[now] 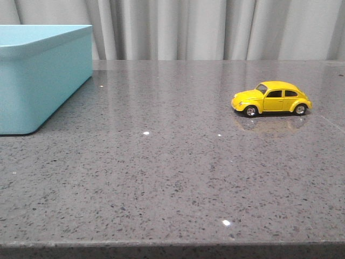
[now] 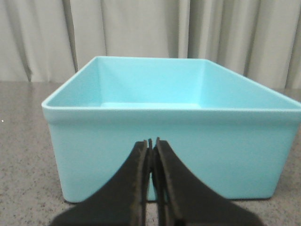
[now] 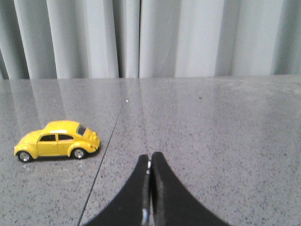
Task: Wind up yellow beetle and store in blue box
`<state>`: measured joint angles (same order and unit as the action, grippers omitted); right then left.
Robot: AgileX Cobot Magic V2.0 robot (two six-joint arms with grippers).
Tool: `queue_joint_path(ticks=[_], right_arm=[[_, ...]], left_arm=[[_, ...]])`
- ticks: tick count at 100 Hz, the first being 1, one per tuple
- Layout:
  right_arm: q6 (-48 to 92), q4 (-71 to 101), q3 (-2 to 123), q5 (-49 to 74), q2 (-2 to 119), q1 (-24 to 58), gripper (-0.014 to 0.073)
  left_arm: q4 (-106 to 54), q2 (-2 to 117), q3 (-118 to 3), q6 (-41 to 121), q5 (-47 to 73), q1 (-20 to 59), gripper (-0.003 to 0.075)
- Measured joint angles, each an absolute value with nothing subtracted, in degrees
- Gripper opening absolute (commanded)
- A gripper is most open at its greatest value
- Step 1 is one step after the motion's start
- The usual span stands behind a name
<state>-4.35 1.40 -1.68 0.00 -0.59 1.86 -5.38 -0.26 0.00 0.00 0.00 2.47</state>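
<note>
The yellow beetle stands on all four wheels on the grey speckled surface, toward the right side and well apart from everything else, its nose pointing left in the front view. Nothing touches it, so by the look of things the task has not begun: the car is unwound and unstored.

Your right hand is the nearer one. Its two dark fingers are pressed together with nothing between them, and in its wrist view the beetle sits off to one side of the fingertips, showing you its long flank. Spread that hand first, then bring it over the roof so the fingers close across the car's narrow width, on the door panels rather than on the wheels. The body is glossy and rounded, so I would expect it to slip if you pinch high on the curved roof; go low and square. Keep the wheels free, since winding most likely means dragging them backward along the surface.

The blue box sits at the far left, open top up, and its inside looks empty from the left wrist view. Your left hand hangs just before the box's near wall, fingers likewise closed on nothing. Lift the car over the rim when you carry it across.
</note>
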Motion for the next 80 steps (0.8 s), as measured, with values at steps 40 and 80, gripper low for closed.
queue_joint_path(ticks=[40,80], right_arm=[[-4.3,1.4,6.7,9.1,1.2,1.9,-0.0058],[-4.3,1.4,22.7,16.0,18.7,1.9,-0.0058]], left_arm=[[-5.4,0.9,-4.8,0.0,0.6,2.5,-0.0019],[-5.4,19.4,-20.3,0.0,0.6,2.4,-0.0019]])
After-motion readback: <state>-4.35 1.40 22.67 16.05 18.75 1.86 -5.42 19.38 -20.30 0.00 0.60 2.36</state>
